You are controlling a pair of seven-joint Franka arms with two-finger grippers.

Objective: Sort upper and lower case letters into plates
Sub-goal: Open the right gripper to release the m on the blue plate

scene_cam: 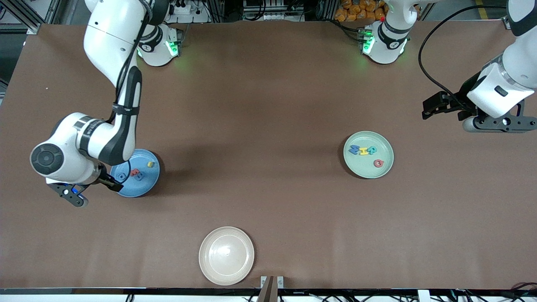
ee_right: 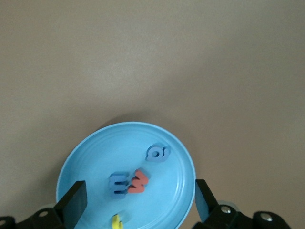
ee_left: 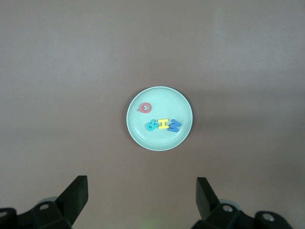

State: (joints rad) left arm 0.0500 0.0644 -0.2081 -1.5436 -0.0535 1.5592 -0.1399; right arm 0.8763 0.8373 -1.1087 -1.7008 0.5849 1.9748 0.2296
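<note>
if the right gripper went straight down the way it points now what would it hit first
Most likely the blue plate. The right gripper hangs open over it, and the blue letter and red letter lie between its fingers, so it may meet those first. Depth is hard to judge.

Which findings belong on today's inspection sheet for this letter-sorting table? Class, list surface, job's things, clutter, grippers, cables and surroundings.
Surface: brown table, flat, bare between the plates.
Job's things: sky blue plate holds four letters; mint green plate holds four letters.
Clutter: cream plate with no letters in it, nearest the front camera.
Grippers: right gripper open over the blue plate; left gripper open, holding nothing, high above the table.
Cables: black cable loops by the left arm.
Surroundings: equipment and cables along the table's edge by the bases.
</note>
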